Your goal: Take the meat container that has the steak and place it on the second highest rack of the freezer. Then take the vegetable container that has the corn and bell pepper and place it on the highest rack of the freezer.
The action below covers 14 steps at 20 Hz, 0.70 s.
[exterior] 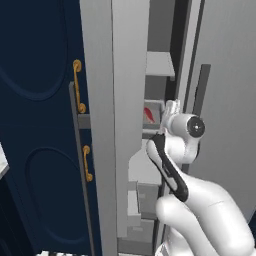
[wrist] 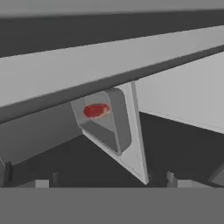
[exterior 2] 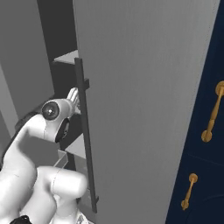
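I see the shallow grey tray with the red steak slab (wrist: 103, 120) resting on a pale grey freezer shelf (exterior: 150, 132), centre of the hand view. My claw (wrist: 89, 180) stands open, apart from it, so the tray lies released.

You get flat, even rendered light with no glare; the freezer (exterior: 115, 125) door reads pale grey while its interior falls into deep shadow. Your hand view is softly blurred, the steak (wrist: 96, 110) a smeared red patch.
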Available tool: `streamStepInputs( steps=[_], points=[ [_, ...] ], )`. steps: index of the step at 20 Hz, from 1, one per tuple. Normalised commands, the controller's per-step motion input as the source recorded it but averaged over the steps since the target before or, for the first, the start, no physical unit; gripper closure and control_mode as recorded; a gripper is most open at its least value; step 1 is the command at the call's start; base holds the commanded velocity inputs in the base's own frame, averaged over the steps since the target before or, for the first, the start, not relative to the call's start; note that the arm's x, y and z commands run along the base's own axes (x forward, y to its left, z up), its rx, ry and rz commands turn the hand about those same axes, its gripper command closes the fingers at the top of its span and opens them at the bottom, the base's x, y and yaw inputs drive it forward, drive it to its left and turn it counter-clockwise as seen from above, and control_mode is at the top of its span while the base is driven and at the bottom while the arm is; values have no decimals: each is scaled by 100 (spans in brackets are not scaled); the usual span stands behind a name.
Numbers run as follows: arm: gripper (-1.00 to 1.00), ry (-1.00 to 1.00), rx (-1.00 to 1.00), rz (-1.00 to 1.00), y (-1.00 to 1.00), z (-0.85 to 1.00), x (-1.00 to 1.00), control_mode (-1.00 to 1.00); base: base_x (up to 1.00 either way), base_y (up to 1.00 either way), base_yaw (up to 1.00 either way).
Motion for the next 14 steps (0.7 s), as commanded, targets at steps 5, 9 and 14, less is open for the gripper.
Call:
streamStepInputs(
  steps=[5,9,14],
  points=[
    [-100,18,5,0,0,100,-100,-100,0,0,0],
    [-100,55,0,0,-1,86,-100,-100,0,0,0],
    [-100,67,-1,-2,-49,-14,-91,-100,0,0,0]
  ],
)
